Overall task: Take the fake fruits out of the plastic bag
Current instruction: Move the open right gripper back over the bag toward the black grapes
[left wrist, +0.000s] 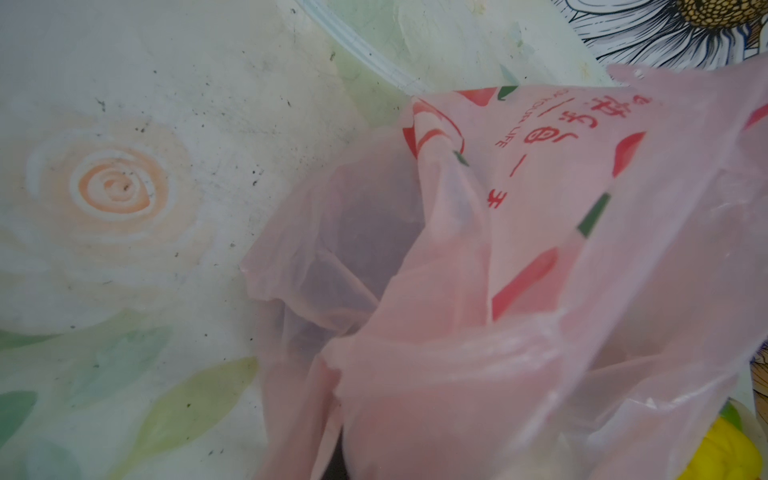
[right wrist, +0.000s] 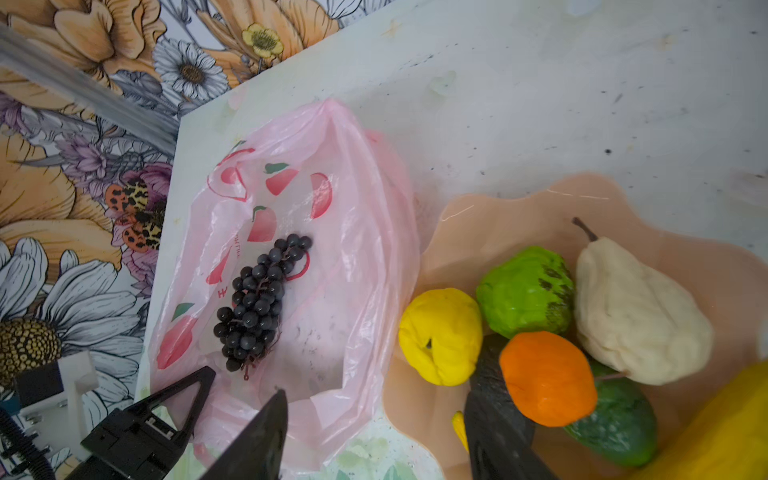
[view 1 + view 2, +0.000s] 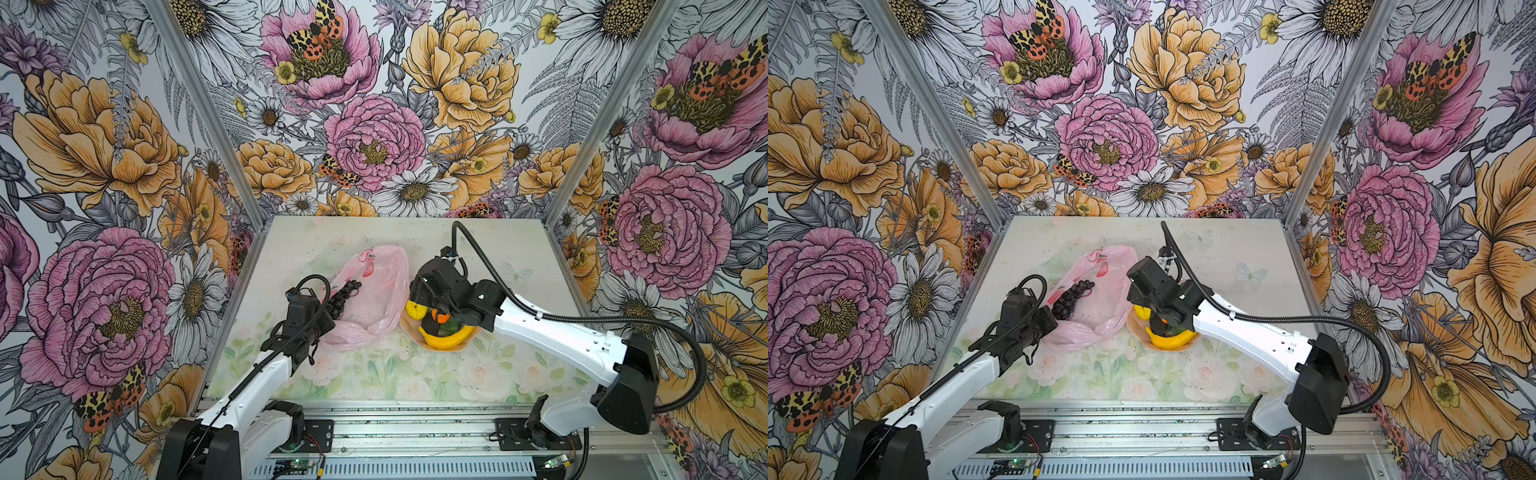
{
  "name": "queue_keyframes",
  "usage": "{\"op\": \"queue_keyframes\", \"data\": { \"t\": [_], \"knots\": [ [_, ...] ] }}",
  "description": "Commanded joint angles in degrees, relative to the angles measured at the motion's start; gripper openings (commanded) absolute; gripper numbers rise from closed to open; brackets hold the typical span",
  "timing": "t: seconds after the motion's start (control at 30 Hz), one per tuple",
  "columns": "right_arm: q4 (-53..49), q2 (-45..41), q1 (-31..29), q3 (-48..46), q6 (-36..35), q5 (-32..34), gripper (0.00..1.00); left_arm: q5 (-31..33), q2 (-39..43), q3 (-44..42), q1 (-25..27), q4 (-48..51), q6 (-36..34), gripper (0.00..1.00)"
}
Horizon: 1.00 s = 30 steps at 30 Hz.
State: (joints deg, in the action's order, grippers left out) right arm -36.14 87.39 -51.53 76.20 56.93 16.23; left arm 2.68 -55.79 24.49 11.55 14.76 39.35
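The plastic bag [image 3: 374,291], pale pink with red prints, lies crumpled left of centre in both top views. A black grape bunch [image 2: 257,299] rests uncovered on its film. My left gripper [image 3: 330,326] is at the bag's near left edge, shut on the bunched film, which hides the jaws in the left wrist view. The other fake fruits sit in the peach bowl [image 2: 498,216]: lemon [image 2: 440,336], green lime [image 2: 525,291], orange [image 2: 546,378], cream piece [image 2: 636,316], dark green fruit [image 2: 615,424], banana [image 3: 446,338]. My right gripper [image 2: 382,440] hangs open and empty over the bowl's left rim.
The bowl touches the bag's right side. Flowered walls close in the table [image 3: 415,374] at the back and on both sides, with metal posts at the corners. A metal rail with the arm bases runs along the front edge.
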Motion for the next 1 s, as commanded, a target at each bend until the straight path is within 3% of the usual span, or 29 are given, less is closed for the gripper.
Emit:
{"op": "queue_keyframes", "data": {
  "t": [0.0, 0.2, 0.33, 0.6, 0.87, 0.97],
  "knots": [
    [5.13, 7.13, -2.13, 4.95, -8.29, -5.49, 0.69, 0.3, 2.38, -1.1, -0.13, 3.14, 3.08, 0.0],
    [8.46, 19.74, -4.11, 12.31, -13.0, -14.99, 0.68, 0.63, 2.38, 1.19, -0.32, 7.62, 3.37, 0.0],
    [10.87, 24.45, -5.02, 13.14, -13.05, -17.4, 0.68, 1.8, 2.12, 3.26, -0.27, 11.65, 3.76, 0.0],
    [12.5, 31.84, -5.43, 17.79, -16.35, -18.16, 0.71, 2.61, 6.04, 2.05, -0.47, 15.96, 6.82, 0.0],
    [13.36, 33.82, -5.92, 14.52, -19.24, -15.64, 0.7, 2.97, 9.97, -2.15, -3.8, 18.94, 12.28, 0.0],
    [14.99, 33.97, -6.09, 14.19, -20.82, -18.01, 0.71, 2.4, 10.48, -3.51, -5.09, 17.93, 13.36, 0.0]
  ]
}}
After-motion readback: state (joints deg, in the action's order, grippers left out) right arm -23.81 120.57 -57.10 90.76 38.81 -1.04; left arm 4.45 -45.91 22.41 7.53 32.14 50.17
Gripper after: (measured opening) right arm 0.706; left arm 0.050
